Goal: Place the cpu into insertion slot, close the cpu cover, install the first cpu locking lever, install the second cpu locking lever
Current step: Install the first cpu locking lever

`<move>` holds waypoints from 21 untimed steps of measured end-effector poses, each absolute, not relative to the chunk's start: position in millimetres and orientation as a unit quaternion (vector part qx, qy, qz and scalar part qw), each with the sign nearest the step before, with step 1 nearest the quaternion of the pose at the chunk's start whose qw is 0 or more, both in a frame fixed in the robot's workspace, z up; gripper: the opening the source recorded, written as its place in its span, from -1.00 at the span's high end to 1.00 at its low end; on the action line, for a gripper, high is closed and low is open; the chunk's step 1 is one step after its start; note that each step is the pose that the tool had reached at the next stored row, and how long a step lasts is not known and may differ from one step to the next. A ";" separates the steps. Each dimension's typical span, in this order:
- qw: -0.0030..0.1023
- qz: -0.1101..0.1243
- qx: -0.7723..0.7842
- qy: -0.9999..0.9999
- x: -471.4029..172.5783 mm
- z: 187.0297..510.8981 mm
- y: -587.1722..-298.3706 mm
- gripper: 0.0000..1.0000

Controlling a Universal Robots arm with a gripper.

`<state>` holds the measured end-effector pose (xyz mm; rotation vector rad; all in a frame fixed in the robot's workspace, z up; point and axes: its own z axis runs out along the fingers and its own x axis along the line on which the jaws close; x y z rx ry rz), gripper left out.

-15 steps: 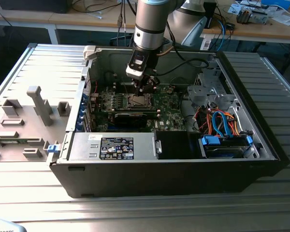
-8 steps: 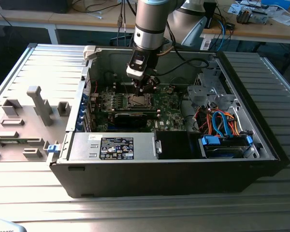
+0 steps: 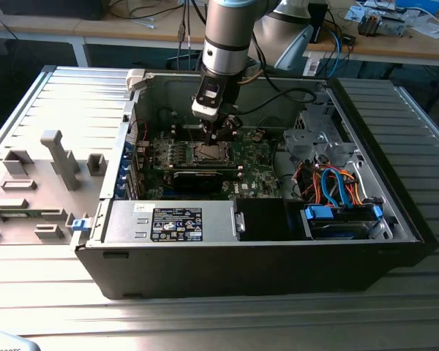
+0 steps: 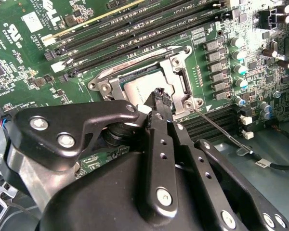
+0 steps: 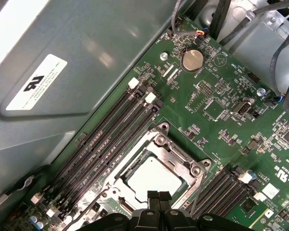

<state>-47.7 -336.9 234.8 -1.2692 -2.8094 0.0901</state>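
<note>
The claw (image 5: 158, 195) is clenched, its two black fingertips pressed together with nothing between them. It hovers over one edge of the socket (image 3: 207, 152), tips just above the socket's rim in both wrist views. The cpu (image 5: 151, 177) lies flat in the middle of the socket, silver top up. The cover (image 5: 180, 155) lies down around it, and the chip shows through the cover's square window. A thin metal lever (image 4: 216, 126) runs out from one corner of the socket, away over the board (image 4: 19, 72); whether it is latched I cannot tell. Long memory slots (image 5: 111, 139) run beside the socket. In the exterior view the arm reaches down onto the socket inside an open case (image 3: 278, 256), which lies on a ribbed tabletop (image 3: 205, 322).
</note>
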 end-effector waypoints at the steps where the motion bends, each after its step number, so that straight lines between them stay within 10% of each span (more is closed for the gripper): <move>1: 0.029 0.029 -0.411 -0.911 -47.7 234.8 -336.9 0.79; 21: 0.028 0.030 -0.397 -0.917 -47.7 234.8 -336.9 0.79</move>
